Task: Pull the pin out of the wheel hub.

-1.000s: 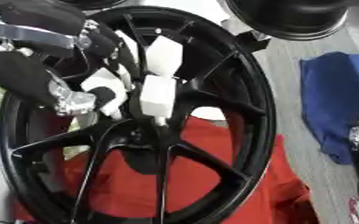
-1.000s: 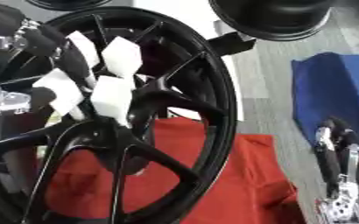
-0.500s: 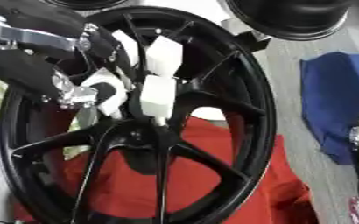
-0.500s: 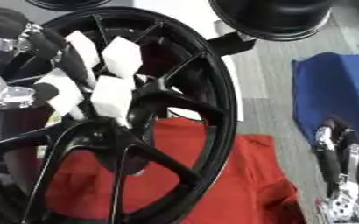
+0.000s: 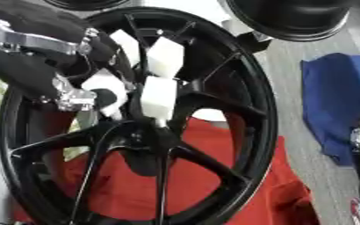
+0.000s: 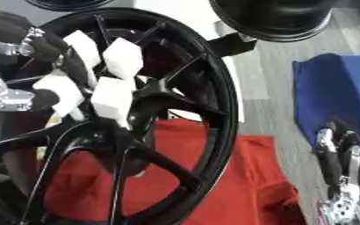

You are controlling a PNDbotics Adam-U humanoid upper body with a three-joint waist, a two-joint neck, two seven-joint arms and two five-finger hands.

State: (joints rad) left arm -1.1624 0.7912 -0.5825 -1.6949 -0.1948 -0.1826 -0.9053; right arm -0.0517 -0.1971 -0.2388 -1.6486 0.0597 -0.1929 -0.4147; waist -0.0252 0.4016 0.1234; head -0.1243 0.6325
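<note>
- Black wheel hub [image 5: 237, 105] fills the view's centre, lying on a red cloth [image 5: 214, 176].
- Left hand [image 5: 99, 88], at ten o'clock from the centre, has its black fingers [image 5: 158, 96] curled down over the spokes; the pin itself I cannot make out.
- Right hand [image 6: 340, 176] rests at four o'clock, fingers relaxed, beside a blue cloth [image 6: 329, 88].

Black spoked wheel hub [image 5: 214, 101] stands over red cloth [image 5: 237, 193].

Workshop or garage: black alloy wheel hub [image 5: 214, 88], more rims [image 6: 279, 17] behind, grey floor [image 5: 290, 66], red cloth [image 6: 237, 184].
</note>
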